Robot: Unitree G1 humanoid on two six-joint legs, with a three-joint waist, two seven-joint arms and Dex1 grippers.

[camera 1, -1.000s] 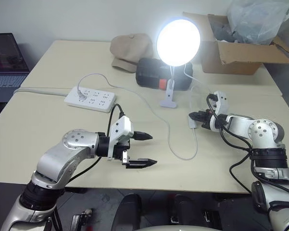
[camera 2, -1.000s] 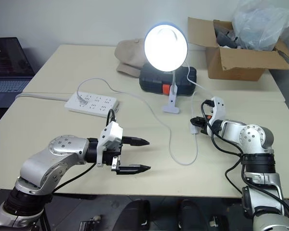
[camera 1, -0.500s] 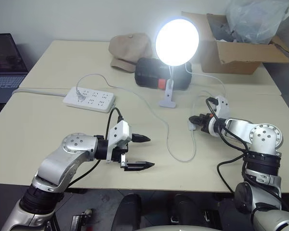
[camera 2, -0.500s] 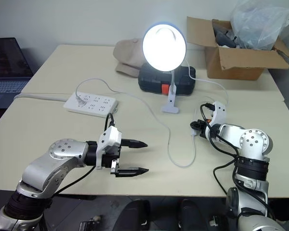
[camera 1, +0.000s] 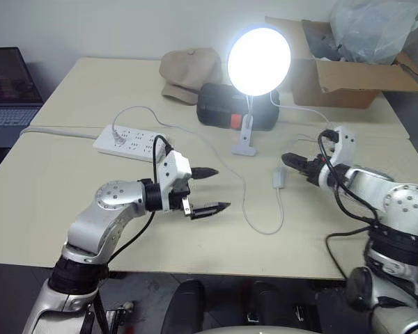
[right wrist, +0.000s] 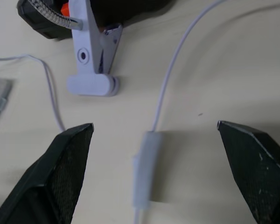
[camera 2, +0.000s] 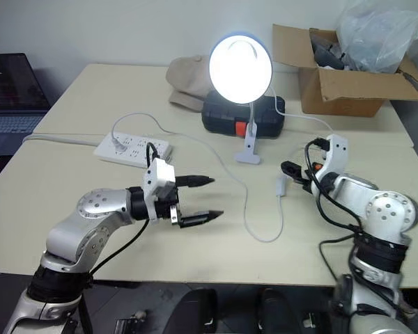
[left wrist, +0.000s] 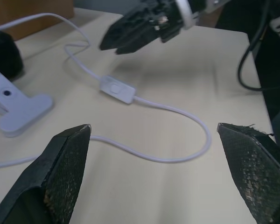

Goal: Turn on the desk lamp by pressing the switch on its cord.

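Lamp point(camera 1: 258, 61): glare hides bulb and shade interior. Laptop point(camera 1: 10, 87): cut by the picture's edge. Box point(camera 1: 338, 73): contents under a plastic bag point(camera 1: 376, 28), unreadable. Black case point(camera 1: 226, 108): partly behind the lamp's neck. Switch point(right wrist: 144, 170): rocker position too blurred to tell

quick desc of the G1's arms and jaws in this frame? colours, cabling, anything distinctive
Both arms are silver-grey metal with rounded joint housings and black bands between the segments. The left gripper and right gripper each carry a white wrist block ahead of two black, tapered, pointed jaws; the wrist views show their inner faces finely textured. Loose black cables loop from each white block back along the forearm.
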